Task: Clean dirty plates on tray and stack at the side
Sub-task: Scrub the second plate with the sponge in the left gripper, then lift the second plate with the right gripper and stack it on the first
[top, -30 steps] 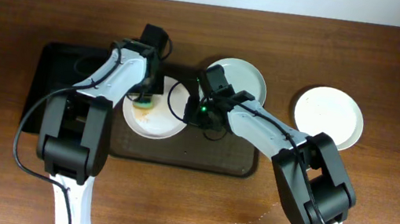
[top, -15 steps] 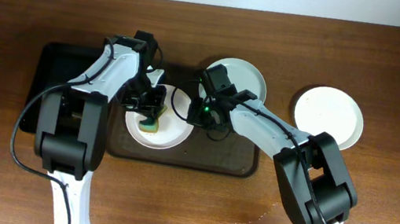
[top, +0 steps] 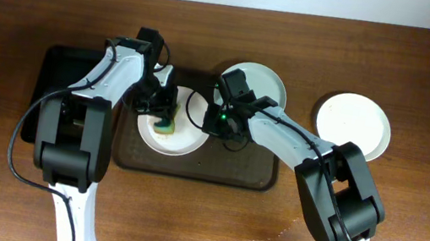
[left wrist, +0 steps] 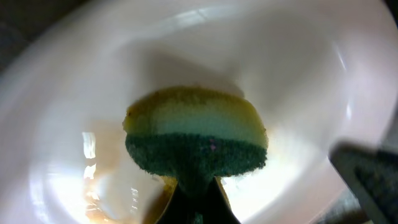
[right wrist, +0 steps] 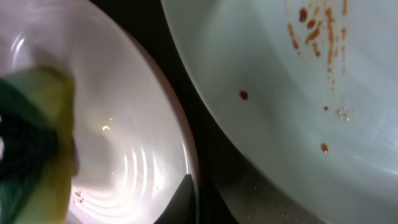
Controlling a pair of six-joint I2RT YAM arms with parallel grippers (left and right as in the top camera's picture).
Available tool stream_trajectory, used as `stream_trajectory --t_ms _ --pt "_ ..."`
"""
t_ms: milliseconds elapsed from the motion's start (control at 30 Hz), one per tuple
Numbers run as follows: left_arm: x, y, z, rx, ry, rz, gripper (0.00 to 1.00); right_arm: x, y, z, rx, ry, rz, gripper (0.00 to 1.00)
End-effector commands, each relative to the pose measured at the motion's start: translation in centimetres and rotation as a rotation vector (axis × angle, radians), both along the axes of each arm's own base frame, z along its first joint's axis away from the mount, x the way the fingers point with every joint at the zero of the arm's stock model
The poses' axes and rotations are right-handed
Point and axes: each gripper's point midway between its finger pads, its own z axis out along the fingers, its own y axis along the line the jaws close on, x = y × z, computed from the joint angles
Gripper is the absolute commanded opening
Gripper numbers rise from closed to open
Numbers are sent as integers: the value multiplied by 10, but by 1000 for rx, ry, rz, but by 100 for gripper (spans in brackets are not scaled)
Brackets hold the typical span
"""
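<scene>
Left gripper (top: 162, 111): jaws clamped on a yellow-and-green sponge (left wrist: 196, 140), which is pressed onto the centre plate (top: 185, 137). The left wrist view shows a brown smear on this plate at 7 o'clock of the sponge. Centre plate lies in the left half of the brown tray (top: 241, 174).

Right gripper (top: 216, 122): jaws pinched on the centre plate's rim at 3 o'clock.

Pale green plate (top: 261, 83), with brown specks, overlaps the tray's rim at 1 o'clock.

Third plate (top: 354, 124) sits on the surface (top: 411, 235), at 3 o'clock of the tray and well apart from it.

Black tray (top: 58, 71) touches the brown tray at 9 o'clock.
</scene>
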Motion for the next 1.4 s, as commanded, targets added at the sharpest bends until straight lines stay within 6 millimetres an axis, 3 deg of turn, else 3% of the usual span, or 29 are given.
stream_trajectory --t_ms 0,133,200,267,400,467,567,633,667,767,833,900,1067,1133,1167,1267,1367 --pt "-22 -15 -4 -116 51 -139 1 -7 -4 -13 -32 20 15 4" --pt "-24 -9 -6 -86 54 -166 1 -7 -4 -13 -30 21 16 4" --pt "-21 6 -12 8 57 -132 1 -7 -4 -13 -30 21 16 4" --pt "-13 33 -20 184 45 -58 1 -7 -4 -13 -30 21 16 4" --pt "5 62 -23 384 -16 70 1 -7 -4 -13 -30 21 16 4" --pt "24 56 -22 359 -85 128 1 -7 -4 -13 -30 21 16 4" --pt "51 35 -2 243 -157 157 1 -8 -4 -13 -28 27 17 4" --pt "70 21 28 165 -209 157 1 -8 -4 -13 -29 27 17 4" --pt "82 18 52 139 -253 164 1 -8 -4 -13 -29 27 17 4" --pt "100 20 111 117 -335 178 1 -8 -4 -13 -29 26 17 4" --pt "106 25 133 112 -371 189 1 -7 -3 -13 -29 21 16 6" --pt "109 33 135 120 -378 203 1 -4 -6 -13 -44 7 7 19" --pt "100 52 125 164 -331 215 1 1 -2 -18 -41 -13 1 19" --pt "99 51 123 164 -325 212 1 -2 5 -22 -15 4 14 4" --pt "99 51 123 164 -323 212 1 -2 6 -20 -6 6 20 4" --pt "99 55 123 179 -325 217 1 -3 15 6 44 -7 131 4" --pt "98 61 121 211 -320 220 1 10 2 57 -56 -114 184 4"
